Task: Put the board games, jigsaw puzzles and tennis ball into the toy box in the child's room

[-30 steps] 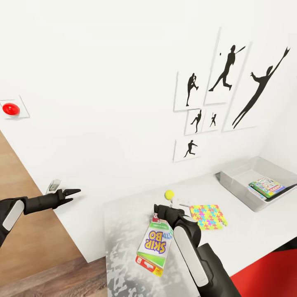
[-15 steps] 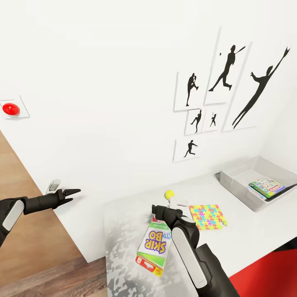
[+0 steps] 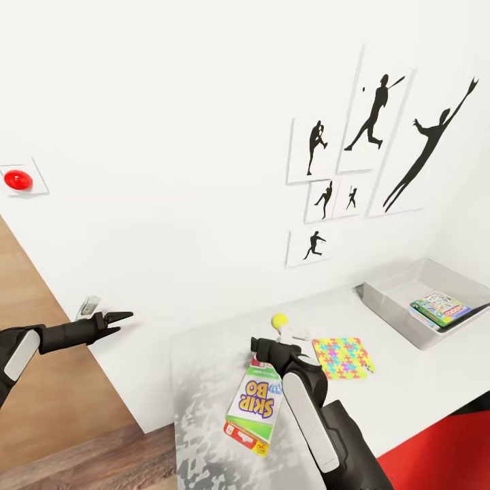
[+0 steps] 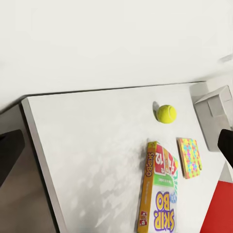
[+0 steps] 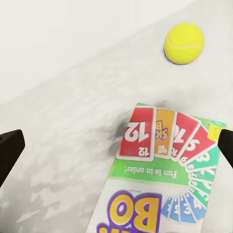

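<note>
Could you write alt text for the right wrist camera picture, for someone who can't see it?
A Skip-Bo board game lies flat on a white table, seen from just above between two dark open gripper fingertips. A yellow tennis ball rests on the table beyond the box, apart from it.

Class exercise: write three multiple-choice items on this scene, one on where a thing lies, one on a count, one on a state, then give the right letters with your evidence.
1. Where does the tennis ball lie?
A. in the toy box
B. on the table, beyond the Skip-Bo box
C. on the floor

2. How many framed silhouette pictures hang on the wall?
A. three
B. six
C. nine

3. What state is the right pincer in?
A. open above the Skip-Bo box
B. shut on the tennis ball
C. shut on the jigsaw puzzle

Answers: 1 B, the ball rests on the table past the Skip-Bo box. 2 B, six frames count out in the head view. 3 A, the right wrist view shows the fingertips wide apart over the box.
</note>
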### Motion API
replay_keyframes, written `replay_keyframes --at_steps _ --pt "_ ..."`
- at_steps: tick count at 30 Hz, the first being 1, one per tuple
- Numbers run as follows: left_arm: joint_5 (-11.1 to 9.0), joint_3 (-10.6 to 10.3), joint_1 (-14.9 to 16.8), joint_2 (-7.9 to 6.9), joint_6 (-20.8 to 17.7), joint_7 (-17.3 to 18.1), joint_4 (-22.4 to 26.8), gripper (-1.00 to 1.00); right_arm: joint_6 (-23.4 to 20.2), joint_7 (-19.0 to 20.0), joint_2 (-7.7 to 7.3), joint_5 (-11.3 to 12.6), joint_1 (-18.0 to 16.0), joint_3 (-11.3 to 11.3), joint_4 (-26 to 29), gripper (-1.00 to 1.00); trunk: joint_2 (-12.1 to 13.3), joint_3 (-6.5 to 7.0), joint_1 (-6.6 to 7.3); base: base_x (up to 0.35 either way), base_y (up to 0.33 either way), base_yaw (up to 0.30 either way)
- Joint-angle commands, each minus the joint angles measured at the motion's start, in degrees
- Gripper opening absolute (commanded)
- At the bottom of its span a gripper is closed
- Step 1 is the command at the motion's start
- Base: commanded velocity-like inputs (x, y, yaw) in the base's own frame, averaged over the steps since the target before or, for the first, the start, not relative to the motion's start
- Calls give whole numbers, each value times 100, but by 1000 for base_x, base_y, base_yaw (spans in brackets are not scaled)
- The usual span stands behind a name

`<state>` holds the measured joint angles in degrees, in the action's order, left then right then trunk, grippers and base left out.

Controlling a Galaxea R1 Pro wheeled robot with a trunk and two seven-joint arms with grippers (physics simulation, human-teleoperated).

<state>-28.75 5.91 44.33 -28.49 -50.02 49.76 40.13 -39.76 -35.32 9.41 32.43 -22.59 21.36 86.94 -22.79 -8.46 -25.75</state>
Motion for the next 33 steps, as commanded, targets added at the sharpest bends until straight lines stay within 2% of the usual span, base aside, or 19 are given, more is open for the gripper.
replay_keyframes --at_steps 1,5,7,9,11,12,13,16,18,22,25,33 --pt "1 6 6 0 -25 16 -2 100 -12 -63 3 55 -21 5 6 100 -13 -13 -4 0 0 0" --pt "0 6 6 1 -25 16 -2 100 -21 -82 13 69 -229 -10 -57 100 -13 -13 -4 0 0 0" --pt "0 6 6 1 -25 16 -2 100 -17 -94 18 91 -411 -64 -280 100 -13 -13 -4 0 0 0" --pt "1 6 6 -1 -25 16 -3 100 -16 -96 23 116 -770 -145 -691 100 -13 -13 -4 0 0 0" --pt "1 6 6 -2 -25 16 -4 100 -7 -94 35 152 -1447 -220 -1484 100 -13 -13 -4 0 0 0" --pt "1 6 6 -1 -25 16 -4 100 -5 -93 43 171 -1616 -230 -1713 100 -13 -13 -4 0 0 0" --pt "1 6 6 0 -25 16 -3 100 1 -91 59 226 -1930 -246 -2152 100 -13 -13 -4 0 0 0" --pt "-2 6 6 1 -25 16 0 100 32 -94 59 397 -2530 -268 -3024 100 -13 -13 -4 0 0 0" --pt "-5 6 6 1 -25 16 -1 100 51 -94 59 455 -2790 -300 -3465 100 -13 -13 -4 0 0 0" --pt "-6 6 6 1 -25 22 -1 100 106 -81 59 509 -3096 -500 -4243 100 -13 -13 -4 0 0 0" --pt "-6 6 6 1 -25 24 -4 100 281 -58 59 528 -3175 -627 -4658 100 -13 -13 -4 0 0 0" --pt "-2 6 6 -3 -25 25 -4 100 578 -23 59 531 -3182 -656 -4919 100 -13 -13 -4 0 0 0"
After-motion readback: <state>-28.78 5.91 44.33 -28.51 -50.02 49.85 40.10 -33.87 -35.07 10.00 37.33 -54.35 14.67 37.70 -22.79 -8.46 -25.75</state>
